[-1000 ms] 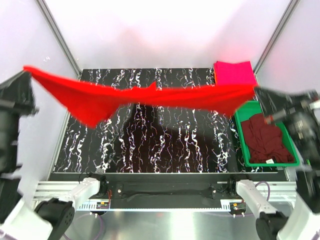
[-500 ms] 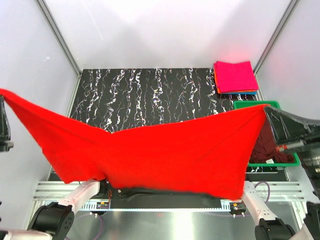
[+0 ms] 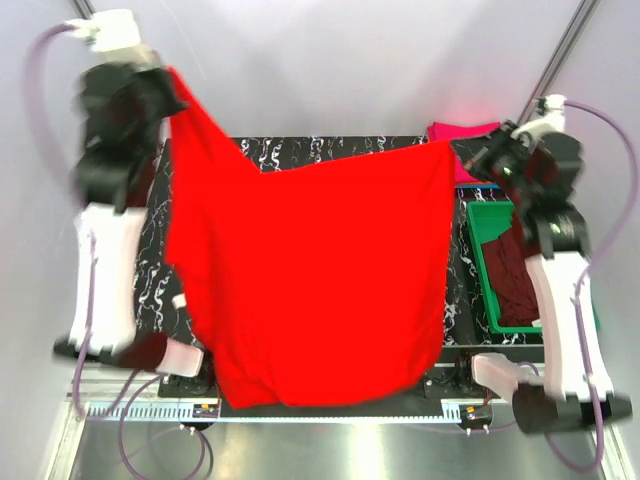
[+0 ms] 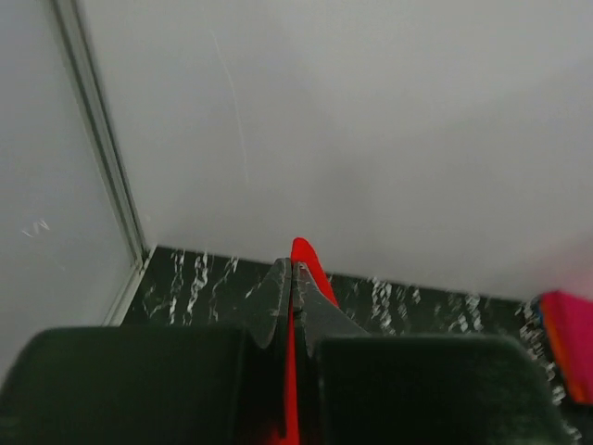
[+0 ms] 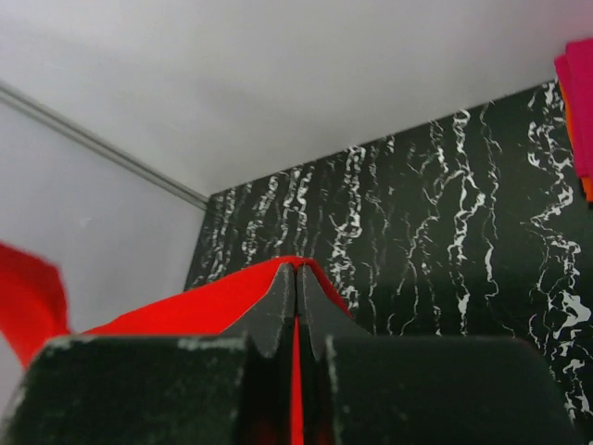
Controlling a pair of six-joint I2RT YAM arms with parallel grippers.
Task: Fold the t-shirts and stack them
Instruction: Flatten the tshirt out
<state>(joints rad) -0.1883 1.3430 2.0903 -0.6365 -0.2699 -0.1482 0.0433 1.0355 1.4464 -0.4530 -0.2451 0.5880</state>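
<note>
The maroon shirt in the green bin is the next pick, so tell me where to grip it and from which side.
Pinch a raised fold of the maroon shirt, coming straight down from above. It appears to lie heaped rather than flat inside the green bin, whose walls would likely block a sideways approach.

The spread red t-shirt (image 3: 310, 280) hides most of the table (image 3: 285, 150); the left arm (image 3: 118, 112) is blurred.

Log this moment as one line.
left claw: shut on red t-shirt | right claw: shut on red t-shirt | red t-shirt: held up, spread wide | magenta t-shirt: folded, far right | maroon t-shirt: in green bin
</note>
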